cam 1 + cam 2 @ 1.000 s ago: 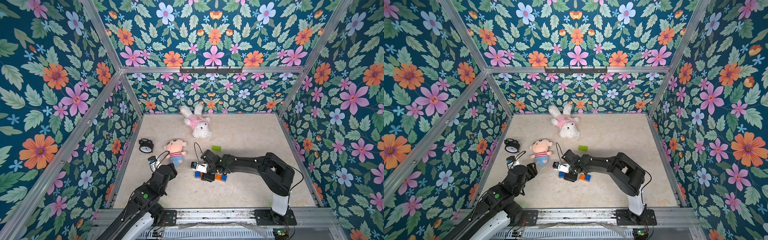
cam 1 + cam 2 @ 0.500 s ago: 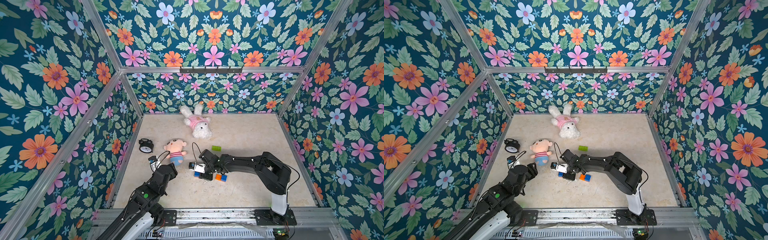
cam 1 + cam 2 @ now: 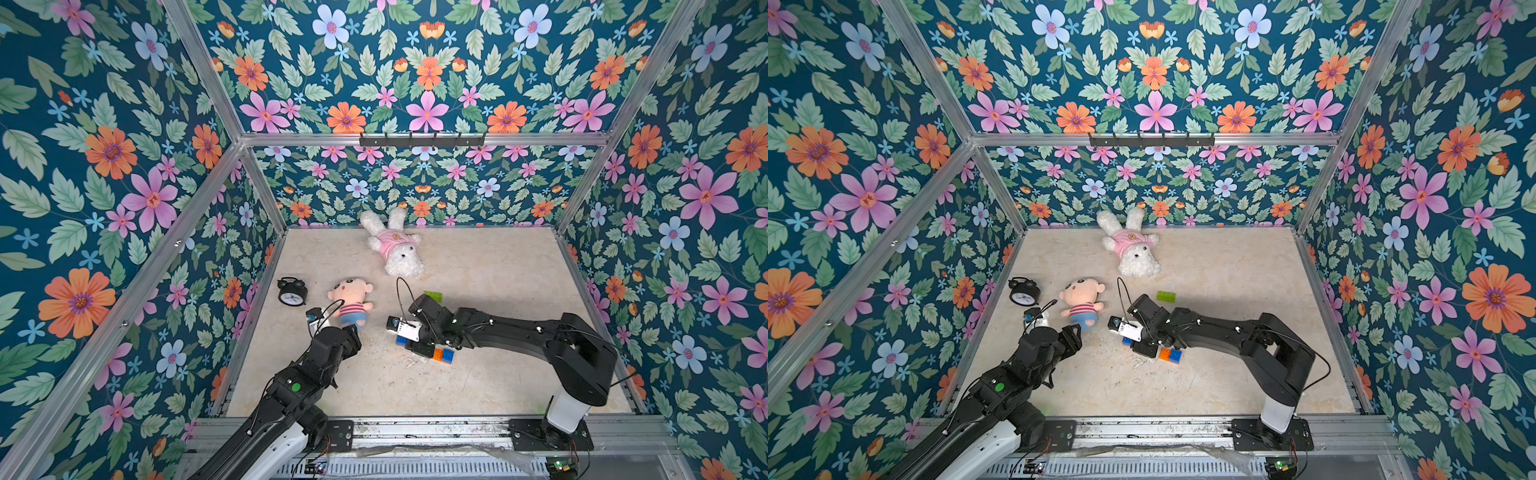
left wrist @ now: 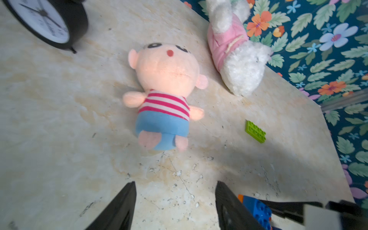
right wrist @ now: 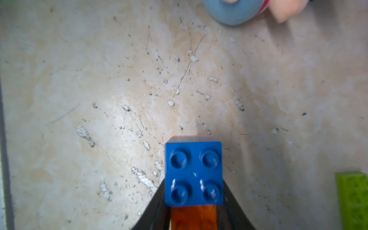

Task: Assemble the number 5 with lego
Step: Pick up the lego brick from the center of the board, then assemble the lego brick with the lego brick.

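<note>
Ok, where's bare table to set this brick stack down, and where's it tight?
Open: the far-right table between the green brick and the right wall, and the near strip between the brick stack and the front rail. Tight: around the doll, left gripper and right gripper.

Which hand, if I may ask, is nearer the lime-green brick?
Right. The right hand, gripping the joined bricks, is close to the green brick; the left hand is farther, by the doll.

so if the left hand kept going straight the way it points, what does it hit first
Probably the striped plush doll: its blue shorts and feet lie straight ahead of the left hand, with only bare table between. Depth is unclear, so a downward tilt could meet the table first.
</note>
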Action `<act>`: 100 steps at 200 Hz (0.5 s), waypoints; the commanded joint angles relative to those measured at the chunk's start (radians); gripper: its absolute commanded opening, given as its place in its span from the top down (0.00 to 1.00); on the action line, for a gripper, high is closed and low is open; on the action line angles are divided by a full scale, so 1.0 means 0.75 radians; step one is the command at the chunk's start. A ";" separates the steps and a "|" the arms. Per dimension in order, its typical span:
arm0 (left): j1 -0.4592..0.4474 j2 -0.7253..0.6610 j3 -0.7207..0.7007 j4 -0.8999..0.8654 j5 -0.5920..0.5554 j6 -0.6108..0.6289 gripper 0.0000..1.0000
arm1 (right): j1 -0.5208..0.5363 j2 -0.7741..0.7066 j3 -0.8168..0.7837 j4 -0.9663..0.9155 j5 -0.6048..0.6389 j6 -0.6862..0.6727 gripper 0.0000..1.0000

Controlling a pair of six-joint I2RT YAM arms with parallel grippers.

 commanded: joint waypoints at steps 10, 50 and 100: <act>-0.003 0.164 -0.004 0.318 0.337 0.068 0.32 | -0.032 -0.194 -0.137 -0.042 0.019 0.160 0.68; -0.089 0.407 -0.013 0.560 0.467 0.008 0.32 | -0.063 -0.318 -0.328 0.029 0.008 0.342 0.68; -0.160 0.527 0.032 0.582 0.453 0.011 0.32 | -0.144 -0.366 -0.475 0.094 0.036 0.417 0.69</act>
